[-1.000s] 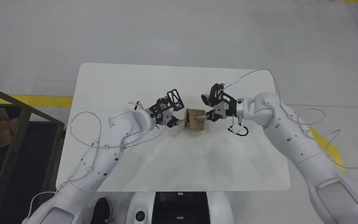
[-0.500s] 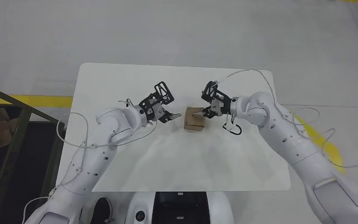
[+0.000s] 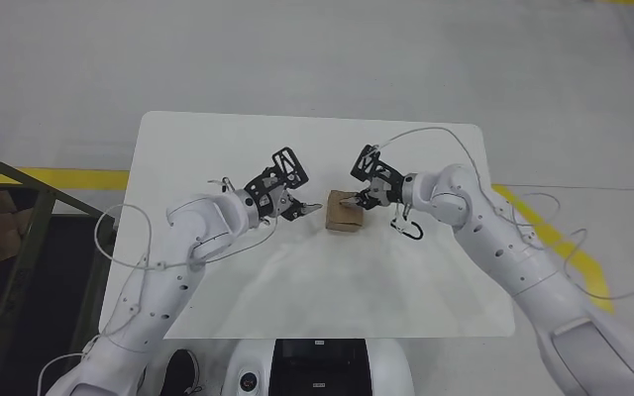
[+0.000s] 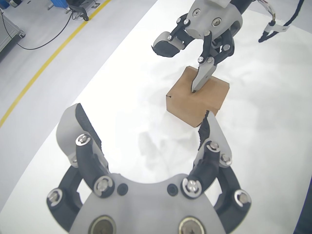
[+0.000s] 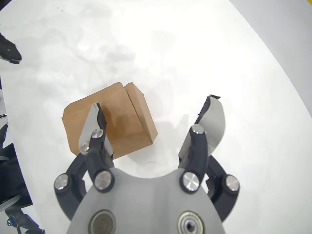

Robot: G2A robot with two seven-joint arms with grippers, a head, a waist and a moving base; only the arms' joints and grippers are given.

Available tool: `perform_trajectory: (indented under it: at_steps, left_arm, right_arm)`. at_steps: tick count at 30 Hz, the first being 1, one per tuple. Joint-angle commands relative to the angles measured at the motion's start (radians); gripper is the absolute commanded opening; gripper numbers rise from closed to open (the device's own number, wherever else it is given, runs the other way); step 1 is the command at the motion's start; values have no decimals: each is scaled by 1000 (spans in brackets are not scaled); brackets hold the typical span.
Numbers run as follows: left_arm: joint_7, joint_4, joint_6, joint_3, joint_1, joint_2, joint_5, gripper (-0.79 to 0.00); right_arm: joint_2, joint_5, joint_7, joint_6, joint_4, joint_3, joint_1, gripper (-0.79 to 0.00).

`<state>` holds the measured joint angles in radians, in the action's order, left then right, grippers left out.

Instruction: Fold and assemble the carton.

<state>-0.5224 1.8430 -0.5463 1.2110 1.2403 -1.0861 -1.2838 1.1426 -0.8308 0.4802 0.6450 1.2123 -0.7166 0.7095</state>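
Note:
A small brown carton (image 3: 344,212) stands closed as a box in the middle of the white table (image 3: 297,287). My right gripper (image 3: 357,185) is open above it. In the right wrist view one finger (image 5: 97,113) rests on the carton's top face (image 5: 121,120), while the other finger (image 5: 212,108) hangs over bare table beside the carton. The left wrist view shows that same fingertip (image 4: 201,80) pressing on the carton (image 4: 192,103). My left gripper (image 3: 303,194) is open and sits just left of the carton (image 4: 192,103), apart from it, with nothing between its fingers.
A black cable loop (image 3: 409,230) hangs from the right arm near the carton. A dark rack (image 3: 30,228) stands off the table's left side. Bare table lies in front of and behind the carton.
My left gripper has drawn back from the carton to the left. My right gripper has shifted slightly toward the back, and one of its fingers still rests on the carton's top.

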Motion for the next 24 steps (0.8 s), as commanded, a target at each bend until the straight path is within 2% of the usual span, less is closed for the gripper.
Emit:
perform_trajectory:
  at_steps: [1,5,9,15,24]
  left_arm:
    - [0,4,-2,3,4,1,-3,0]
    - [-5,6,-16,-2,5,2,-14,0]
    - [-37,-1,-24,-41,-6,1,-66,0]
    - [-45,-14,-2,-96,-32,-8,-104,0]
    - [-64,-62,36,-137,-77,-21,-113,0]
  right_arm:
    - [3,7,-17,9,-2,-3,-1,-132]
    - [0,14,-53,53,-26,-25,5,-123]
    - [-3,6,-58,59,-25,-38,18,-132]
    - [0,10,-57,64,-28,-46,23,-132]
    - [3,4,-74,88,-40,-58,25,-129]
